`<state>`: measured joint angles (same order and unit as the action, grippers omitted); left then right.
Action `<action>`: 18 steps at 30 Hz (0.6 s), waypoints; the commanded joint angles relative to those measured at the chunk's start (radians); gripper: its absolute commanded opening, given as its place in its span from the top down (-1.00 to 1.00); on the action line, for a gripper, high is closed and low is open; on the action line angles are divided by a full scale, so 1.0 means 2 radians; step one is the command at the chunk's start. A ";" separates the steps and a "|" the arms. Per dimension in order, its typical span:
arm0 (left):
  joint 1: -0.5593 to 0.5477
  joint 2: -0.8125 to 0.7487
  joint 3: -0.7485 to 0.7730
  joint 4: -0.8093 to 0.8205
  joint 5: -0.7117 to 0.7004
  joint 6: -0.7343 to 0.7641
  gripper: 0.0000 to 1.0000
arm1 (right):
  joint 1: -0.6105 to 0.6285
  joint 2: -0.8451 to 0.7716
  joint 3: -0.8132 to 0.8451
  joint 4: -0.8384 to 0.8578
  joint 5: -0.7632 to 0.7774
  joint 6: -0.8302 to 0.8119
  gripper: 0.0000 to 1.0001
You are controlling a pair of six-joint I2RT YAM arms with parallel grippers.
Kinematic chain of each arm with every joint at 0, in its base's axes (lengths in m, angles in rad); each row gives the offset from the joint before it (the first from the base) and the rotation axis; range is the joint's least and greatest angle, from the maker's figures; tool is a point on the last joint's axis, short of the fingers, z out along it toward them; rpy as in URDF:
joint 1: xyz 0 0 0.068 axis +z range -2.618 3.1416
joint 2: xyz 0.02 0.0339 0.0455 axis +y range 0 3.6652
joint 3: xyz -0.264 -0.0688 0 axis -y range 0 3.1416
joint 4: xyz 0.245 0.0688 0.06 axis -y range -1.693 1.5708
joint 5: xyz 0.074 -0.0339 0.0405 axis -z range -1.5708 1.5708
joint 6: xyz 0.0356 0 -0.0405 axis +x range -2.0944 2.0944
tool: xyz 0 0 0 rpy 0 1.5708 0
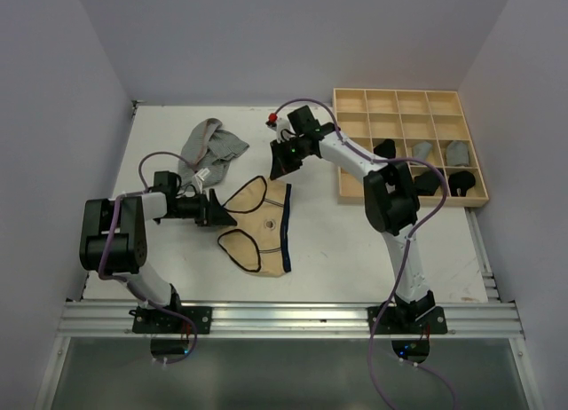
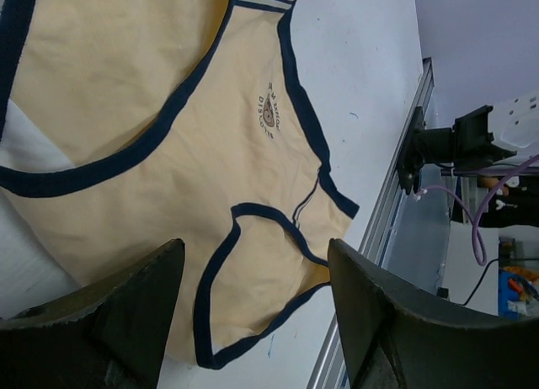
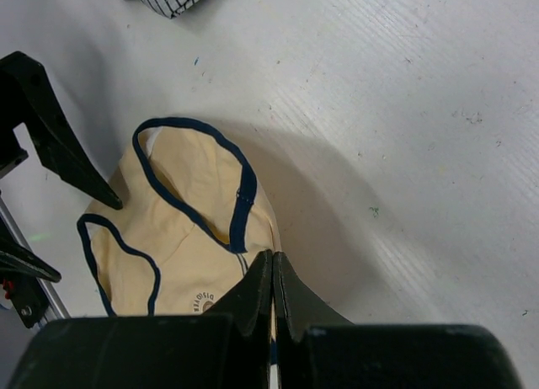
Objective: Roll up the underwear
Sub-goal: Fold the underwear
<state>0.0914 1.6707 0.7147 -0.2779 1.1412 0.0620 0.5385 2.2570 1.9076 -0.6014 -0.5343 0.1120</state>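
A tan-beige underwear [image 1: 259, 219] with dark trim lies spread in the middle of the table; it also shows in the left wrist view [image 2: 168, 136] and the right wrist view [image 3: 185, 237]. My left gripper [image 1: 224, 213] is at its left edge, low over the cloth, open [image 2: 253, 254] with nothing between the fingers. My right gripper [image 1: 278, 169] is shut on the garment's far right corner and holds it a little above the table. A light grey underwear [image 1: 211, 148] lies crumpled at the back left.
A pale wooden grid tray [image 1: 355, 98] stands at the back right with several dark and grey rolled garments [image 1: 422, 150] in its near compartments. An aluminium rail [image 1: 293, 317] runs along the table's near edge.
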 commanded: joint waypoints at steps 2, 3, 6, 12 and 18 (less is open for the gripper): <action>0.008 0.014 -0.010 0.065 0.012 -0.065 -0.46 | 0.001 -0.041 0.011 0.003 -0.003 0.005 1.00; 0.010 0.020 -0.017 0.075 0.009 -0.075 -0.46 | 0.001 -0.043 0.010 0.002 -0.004 0.005 1.00; 0.015 0.040 -0.028 0.099 -0.007 -0.095 -0.46 | 0.003 -0.058 0.007 0.003 -0.008 0.005 1.00; 0.033 0.048 -0.034 0.118 -0.021 -0.118 -0.47 | 0.011 -0.082 -0.003 0.006 -0.013 0.009 1.00; 0.039 -0.006 -0.064 0.178 0.011 -0.151 -0.49 | 0.020 -0.098 -0.013 0.002 -0.010 0.007 1.00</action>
<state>0.1562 1.7218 0.6239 -0.0414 1.1694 -0.1886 0.5701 2.1246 1.8954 -0.6052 -0.5423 0.1192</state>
